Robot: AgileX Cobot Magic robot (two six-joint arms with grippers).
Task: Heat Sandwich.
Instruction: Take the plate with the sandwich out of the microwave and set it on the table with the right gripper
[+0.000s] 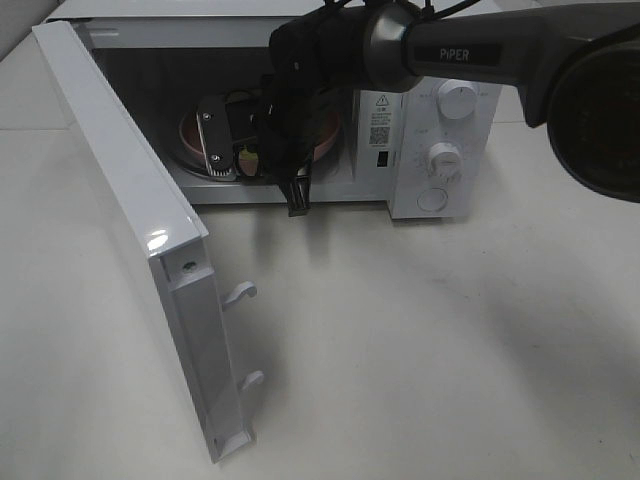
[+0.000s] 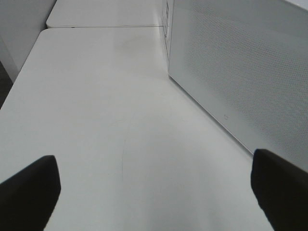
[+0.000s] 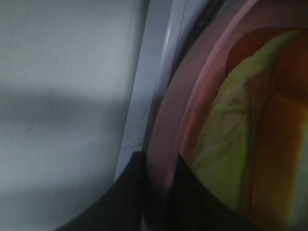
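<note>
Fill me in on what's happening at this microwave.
The microwave stands with its door swung wide open. The right gripper reaches inside, shut on the rim of the pink dish that holds the sandwich. The left gripper is open and empty, off beside the microwave over the table.

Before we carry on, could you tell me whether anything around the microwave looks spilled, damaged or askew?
Nothing stands out. The microwave door hangs wide open, and the sandwich lies in the pink dish, whose rim the right hand pinches.
</note>
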